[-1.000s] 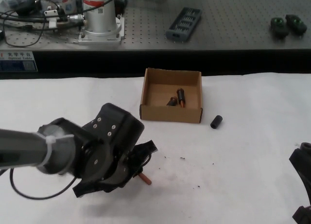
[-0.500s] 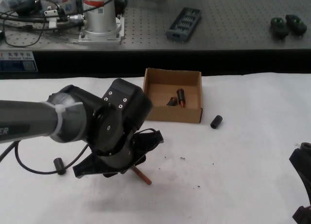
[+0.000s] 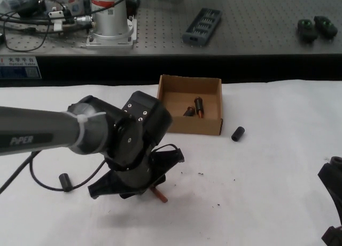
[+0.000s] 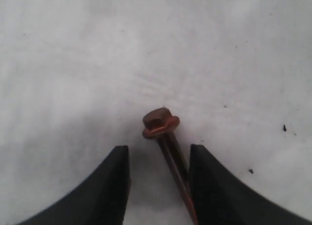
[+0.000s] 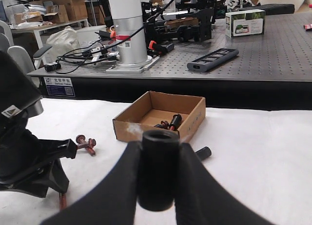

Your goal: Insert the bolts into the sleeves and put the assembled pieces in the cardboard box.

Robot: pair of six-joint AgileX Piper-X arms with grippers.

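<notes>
Bolt (image 4: 160, 122) lies — seemingly flat — within left claw (image 4: 158, 152), head outward.

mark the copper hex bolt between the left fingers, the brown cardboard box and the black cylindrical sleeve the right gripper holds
copper hex bolt (image 4: 161, 122): left wrist view, its head
brown cardboard box (image 3: 187, 125): high view, front wall
black cylindrical sleeve (image 5: 157, 171): right wrist view, its side

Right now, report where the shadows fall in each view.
High view: a faint, soft shadow lies on the white cloth under the left end effector. Left wrist view: the cloth greys between and beside the fingers, around the bolt. Right wrist view: light is even, with weak shading inside the cardboard box; the sleeve in the right end effector looks dark.
</notes>
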